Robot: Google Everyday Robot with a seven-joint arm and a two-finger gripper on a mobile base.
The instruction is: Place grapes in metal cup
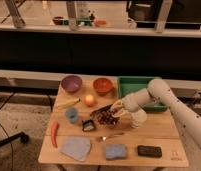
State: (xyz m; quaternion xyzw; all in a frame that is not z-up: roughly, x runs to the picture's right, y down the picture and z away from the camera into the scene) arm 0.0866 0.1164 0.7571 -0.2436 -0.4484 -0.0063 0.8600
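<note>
The grapes (107, 118), a dark red-purple cluster, are at the middle of the wooden table (159, 131). My gripper (115, 108) comes in from the right on the white arm (159, 95) and sits right over the upper right side of the cluster, touching or nearly touching it. Whether the grapes rest on the table or hang in the gripper I cannot tell. The small metal cup (88, 125) stands just left of the grapes, close to them.
A purple bowl (71, 83), an orange bowl (102, 85) and a green tray (136, 87) line the back. An orange fruit (89, 100), banana (68, 104) and blue cup (71, 115) lie left. A red chili (54, 134), blue cloth (76, 148), spoon (110, 136), blue sponge (115, 151) and black block (150, 150) lie in front.
</note>
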